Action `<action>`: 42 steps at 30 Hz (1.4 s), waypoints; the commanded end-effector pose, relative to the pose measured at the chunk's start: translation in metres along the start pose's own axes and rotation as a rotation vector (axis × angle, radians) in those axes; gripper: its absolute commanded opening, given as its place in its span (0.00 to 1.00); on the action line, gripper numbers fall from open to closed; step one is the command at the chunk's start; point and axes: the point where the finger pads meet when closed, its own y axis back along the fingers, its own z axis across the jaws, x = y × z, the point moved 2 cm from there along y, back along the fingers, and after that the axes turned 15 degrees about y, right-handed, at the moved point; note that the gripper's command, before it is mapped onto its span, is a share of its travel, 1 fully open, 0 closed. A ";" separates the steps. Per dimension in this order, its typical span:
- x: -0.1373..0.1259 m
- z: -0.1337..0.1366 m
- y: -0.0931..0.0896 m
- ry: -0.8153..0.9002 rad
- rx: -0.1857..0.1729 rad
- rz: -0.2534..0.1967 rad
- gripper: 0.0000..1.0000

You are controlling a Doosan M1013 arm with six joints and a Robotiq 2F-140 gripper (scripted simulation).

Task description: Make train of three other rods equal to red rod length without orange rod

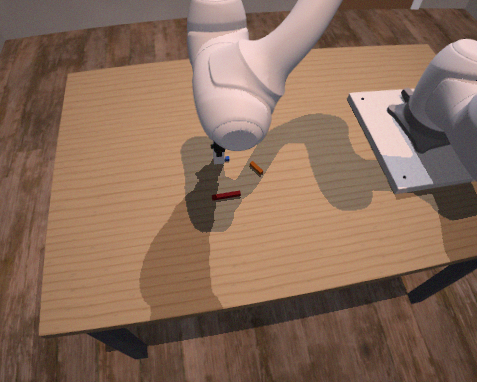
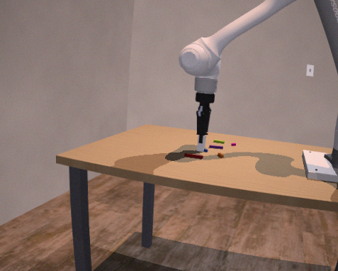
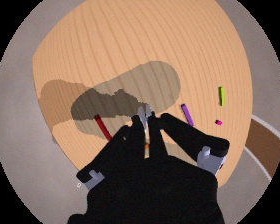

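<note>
Arm enters exterior view from upper right, elbow joint at upper centre, wrist pointing straight down. Hand (image 2: 201,149) hangs vertical, tips at the bench surface, centre of frame. Fingers nearly fully closed, narrow gap only. Grey rod (image 2: 200,147) seems pinched btwn the tips. In top view, big wrist housing at upper centre hides most of the hand.

Hard, directional light is falling from above and behind the arm (image 1: 244,75), throwing its broad, hard-edged double shadow across the table (image 1: 109,150) toward the near edge. No glare is showing, and all views are looking slightly soft and pixelated. The wrist view is bending the table (image 3: 91,36) inside a dark round frame.
</note>
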 end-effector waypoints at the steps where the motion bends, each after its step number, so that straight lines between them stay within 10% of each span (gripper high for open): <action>1: 0.000 0.000 0.000 0.000 0.000 0.000 0.03; 42: 0.000 0.000 0.002 0.000 0.000 0.000 0.15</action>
